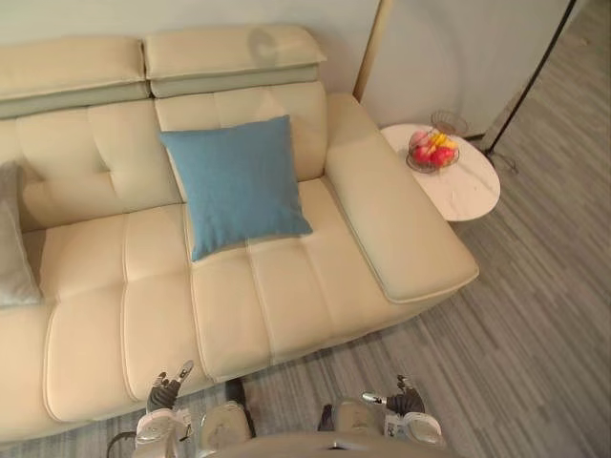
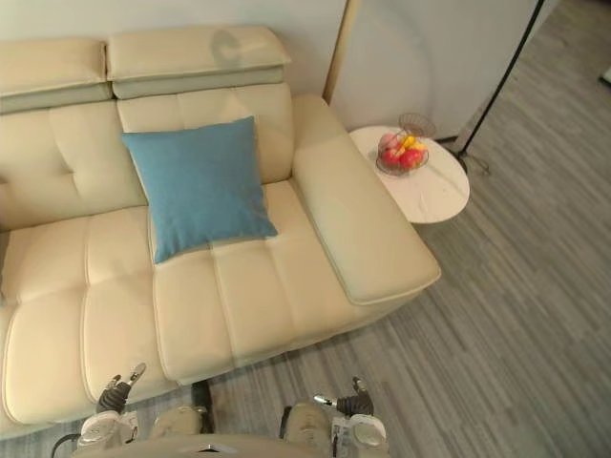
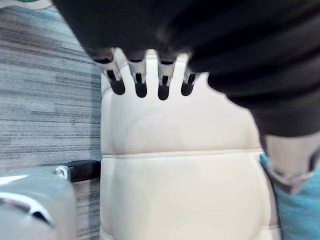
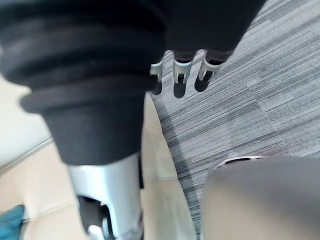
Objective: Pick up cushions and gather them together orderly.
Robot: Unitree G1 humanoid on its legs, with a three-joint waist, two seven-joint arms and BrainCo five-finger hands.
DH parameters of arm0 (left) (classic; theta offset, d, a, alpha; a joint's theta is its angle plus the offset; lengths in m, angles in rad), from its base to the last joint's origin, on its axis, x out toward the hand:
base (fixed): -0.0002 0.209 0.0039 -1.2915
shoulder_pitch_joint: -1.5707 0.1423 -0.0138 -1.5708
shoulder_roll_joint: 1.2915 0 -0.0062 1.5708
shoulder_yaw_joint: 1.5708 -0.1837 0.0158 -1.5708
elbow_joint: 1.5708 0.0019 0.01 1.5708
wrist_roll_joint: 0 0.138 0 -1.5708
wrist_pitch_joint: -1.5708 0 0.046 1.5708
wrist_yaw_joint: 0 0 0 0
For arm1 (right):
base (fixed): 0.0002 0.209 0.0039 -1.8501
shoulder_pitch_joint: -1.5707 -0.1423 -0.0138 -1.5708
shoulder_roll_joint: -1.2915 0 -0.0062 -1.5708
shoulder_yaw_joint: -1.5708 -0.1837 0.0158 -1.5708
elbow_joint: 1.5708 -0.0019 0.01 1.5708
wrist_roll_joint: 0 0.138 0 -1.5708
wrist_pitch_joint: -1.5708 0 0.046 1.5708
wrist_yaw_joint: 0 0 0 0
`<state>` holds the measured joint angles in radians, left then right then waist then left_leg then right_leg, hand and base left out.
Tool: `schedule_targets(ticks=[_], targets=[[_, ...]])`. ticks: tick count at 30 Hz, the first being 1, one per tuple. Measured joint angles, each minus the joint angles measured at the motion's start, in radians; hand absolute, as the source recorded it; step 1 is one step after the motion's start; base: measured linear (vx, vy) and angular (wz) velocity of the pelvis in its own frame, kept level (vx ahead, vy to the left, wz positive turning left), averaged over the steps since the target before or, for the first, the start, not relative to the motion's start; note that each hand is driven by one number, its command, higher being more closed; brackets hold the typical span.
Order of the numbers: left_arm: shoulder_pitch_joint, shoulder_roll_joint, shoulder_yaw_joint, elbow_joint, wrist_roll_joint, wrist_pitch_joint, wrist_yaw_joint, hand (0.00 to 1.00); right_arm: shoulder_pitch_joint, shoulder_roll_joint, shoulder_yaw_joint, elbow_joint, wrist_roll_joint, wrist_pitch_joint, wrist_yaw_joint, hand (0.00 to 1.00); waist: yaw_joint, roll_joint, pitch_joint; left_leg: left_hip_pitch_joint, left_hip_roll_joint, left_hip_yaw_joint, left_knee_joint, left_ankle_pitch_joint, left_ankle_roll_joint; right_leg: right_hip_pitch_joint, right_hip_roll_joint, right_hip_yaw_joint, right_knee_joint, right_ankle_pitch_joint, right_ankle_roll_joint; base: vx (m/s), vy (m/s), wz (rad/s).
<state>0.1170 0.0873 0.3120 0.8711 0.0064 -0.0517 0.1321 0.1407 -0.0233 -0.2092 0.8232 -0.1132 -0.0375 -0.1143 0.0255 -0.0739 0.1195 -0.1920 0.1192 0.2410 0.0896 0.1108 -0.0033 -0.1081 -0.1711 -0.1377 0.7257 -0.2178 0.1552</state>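
Nearest the robot, the left hand (image 1: pixel 168 389) hangs low at the front edge of the cream sofa (image 1: pixel 286 296). Its fingers (image 3: pixel 140 84) are straight and loosely spread, and they hold nothing. The right hand (image 1: pixel 406 398) hangs just as low over the grey striped floor (image 1: pixel 535 315), off the sofa's front corner. Its fingers (image 4: pixel 182 75) are relaxed and it is empty as well.

Beyond the hands lies the quilted seat. On the robot's right a long padded arm (image 1: pixel 391 219) runs forward from the backrest.

Further in, the blue cushion (image 1: pixel 237 183) stands tilted on the seat. Its upper edge leans against the backrest and its lower corners rest on the seat panels. It is well apart from both hands.

A grey cushion (image 1: pixel 11 248) lies against the backrest at the far left of the sofa, cut off by the edge of the left eye view. It is well apart from the blue one.

To the right, just beside the sofa arm, stands a small round white side table (image 1: pixel 473 196) carrying a wire bowl (image 1: pixel 434 151) of red and yellow fruit.

Behind it a thin black pole (image 1: pixel 535 76) slants up from the floor. A light wooden post (image 1: pixel 370 48) rises along the wall at the sofa's back corner.
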Motion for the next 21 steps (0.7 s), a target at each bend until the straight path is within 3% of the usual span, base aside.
schedule_targets(ticks=[2, 3, 4, 6, 7, 8, 9, 10, 11, 12, 14, 15, 16, 17, 18, 19, 21], targets=[[-0.001, 0.001, 0.001, 0.003, -0.002, 0.001, 0.004, 0.0, -0.024, 0.003, 0.001, 0.023, 0.0, 0.001, -0.001, 0.0, 0.016, -0.008, -0.004, -0.037, 0.005, -0.011, 0.0, 0.044, -0.017, 0.044, 0.005, 0.023, -0.06, -0.028, 0.016, -0.22, -0.16, 0.21], [0.003, -0.012, 0.0, 0.01, -0.004, 0.005, 0.008, 0.0, -0.042, -0.005, 0.001, 0.023, 0.0, 0.003, -0.003, 0.0, 0.03, -0.003, -0.003, -0.048, 0.018, -0.004, -0.011, 0.072, -0.026, 0.057, 0.038, 0.024, -0.131, -0.047, 0.017, -0.36, -0.185, -0.25], [0.019, -0.05, -0.001, 0.01, -0.007, 0.008, 0.008, 0.0, -0.051, -0.02, 0.001, 0.019, 0.0, 0.002, -0.007, 0.0, 0.048, 0.039, -0.004, -0.055, 0.048, 0.008, -0.033, 0.08, -0.028, 0.087, 0.075, 0.021, -0.233, -0.069, -0.014, -0.26, -0.112, -0.34], [0.04, -0.052, -0.005, 0.012, -0.017, 0.008, 0.017, 0.0, -0.06, -0.025, 0.002, 0.019, 0.0, 0.003, -0.017, 0.0, 0.061, 0.052, -0.004, -0.075, 0.053, 0.011, -0.042, 0.105, -0.039, 0.12, 0.093, 0.016, -0.332, -0.122, -0.049, -0.3, -0.171, -0.19], [0.041, -0.055, -0.011, 0.026, -0.026, 0.008, 0.023, 0.0, -0.068, -0.028, 0.001, 0.019, 0.001, 0.003, -0.027, 0.0, 0.059, 0.074, 0.01, -0.094, 0.061, 0.001, -0.042, 0.116, -0.047, 0.148, 0.113, 0.014, -0.409, -0.142, -0.083, -0.35, -0.195, 0.24], [0.033, -0.062, -0.031, 0.039, -0.029, 0.009, 0.027, 0.0, -0.074, -0.034, 0.0, 0.018, 0.007, 0.004, -0.032, 0.0, 0.051, 0.111, 0.024, -0.095, 0.084, -0.016, -0.047, 0.111, -0.055, 0.165, 0.144, -0.009, -0.438, -0.109, -0.093, -0.37, -0.115, 0.36], [0.036, -0.064, -0.045, 0.041, -0.034, 0.009, 0.029, 0.0, -0.068, -0.034, 0.001, 0.019, 0.01, 0.005, -0.035, 0.0, 0.053, 0.121, 0.028, -0.094, 0.091, -0.025, -0.057, 0.104, -0.064, 0.171, 0.159, -0.014, -0.453, -0.095, -0.099, -0.34, -0.04, 0.4], [0.046, -0.068, -0.054, 0.041, -0.035, 0.009, 0.031, 0.0, -0.06, -0.03, 0.0, 0.019, 0.011, 0.01, -0.04, 0.0, 0.056, 0.14, 0.03, -0.093, 0.106, -0.029, -0.069, 0.076, -0.099, 0.176, 0.176, -0.031, -0.461, -0.078, -0.11, -0.36, -0.011, 0.33], [0.054, -0.069, -0.06, 0.041, -0.035, 0.009, 0.036, 0.0, -0.06, -0.027, 0.0, 0.019, 0.011, 0.017, -0.041, 0.0, 0.053, 0.137, 0.032, -0.095, 0.107, -0.026, -0.073, 0.021, -0.166, 0.174, 0.176, -0.046, -0.463, -0.065, -0.119, -0.27, 0.02, 0.32], [0.054, -0.07, -0.06, 0.04, -0.035, 0.009, 0.036, 0.0, -0.059, -0.028, -0.001, 0.019, 0.011, 0.017, -0.041, 0.0, 0.048, 0.118, 0.036, -0.098, 0.107, -0.015, -0.078, 0.0, -0.189, 0.166, 0.16, -0.061, -0.467, -0.055, -0.131, -0.25, 0.073, 0.24], [0.05, -0.057, -0.058, 0.043, -0.035, 0.01, 0.036, 0.0, -0.056, -0.027, -0.016, 0.02, 0.011, 0.018, -0.043, 0.0, 0.05, 0.093, 0.033, -0.112, 0.063, -0.02, -0.008, 0.034, -0.13, 0.13, 0.111, -0.081, -0.468, -0.025, -0.14, -0.2, 0.09, 0.21], [0.05, -0.055, -0.056, 0.042, -0.035, 0.01, 0.036, 0.0, -0.058, -0.033, -0.034, 0.02, 0.01, 0.022, -0.043, 0.0, 0.048, 0.077, 0.03, -0.116, 0.027, -0.026, 0.129, 0.01, -0.094, 0.112, 0.072, -0.085, -0.465, -0.011, -0.129, -0.19, 0.085, 0.23], [0.05, -0.055, -0.051, 0.042, -0.035, 0.01, 0.037, 0.0, -0.053, -0.038, -0.036, 0.02, 0.01, 0.023, -0.043, 0.0, 0.044, 0.073, 0.032, -0.105, 0.015, -0.027, 0.243, -0.047, -0.067, 0.103, 0.053, -0.083, -0.466, 0.001, -0.119, -0.2, 0.108, 0.18], [0.051, -0.058, -0.046, 0.042, -0.035, 0.01, 0.037, 0.0, -0.041, -0.038, -0.039, 0.02, 0.01, 0.024, -0.042, 0.0, 0.039, 0.075, 0.031, -0.09, 0.021, -0.029, 0.318, -0.147, -0.046, 0.092, 0.043, -0.081, -0.467, 0.012, -0.107, -0.19, 0.164, 0.07], [0.053, -0.059, -0.037, 0.043, -0.035, 0.01, 0.037, 0.0, -0.039, -0.031, -0.042, 0.02, 0.01, 0.024, -0.041, 0.0, 0.037, 0.08, 0.029, -0.075, 0.042, -0.031, 0.364, -0.223, -0.054, 0.08, 0.041, -0.079, -0.463, 0.023, -0.099, -0.17, 0.218, -0.06], [0.058, -0.06, -0.03, 0.046, -0.034, 0.011, 0.036, 0.0, -0.037, -0.027, -0.052, 0.022, 0.01, 0.025, -0.041, 0.0, 0.038, 0.093, 0.025, -0.067, 0.046, -0.036, 0.358, -0.249, -0.053, 0.075, 0.046, -0.072, -0.458, 0.033, -0.084, -0.16, 0.226, -0.14], [0.06, -0.053, -0.018, 0.046, -0.032, 0.012, 0.036, 0.0, -0.041, 0.006, -0.054, 0.05, 0.01, 0.031, -0.037, 0.0, 0.036, 0.065, 0.026, -0.032, 0.0, -0.023, 0.282, -0.22, -0.032, 0.081, 0.033, -0.053, -0.488, 0.052, -0.078, -0.13, 0.152, -0.05]])
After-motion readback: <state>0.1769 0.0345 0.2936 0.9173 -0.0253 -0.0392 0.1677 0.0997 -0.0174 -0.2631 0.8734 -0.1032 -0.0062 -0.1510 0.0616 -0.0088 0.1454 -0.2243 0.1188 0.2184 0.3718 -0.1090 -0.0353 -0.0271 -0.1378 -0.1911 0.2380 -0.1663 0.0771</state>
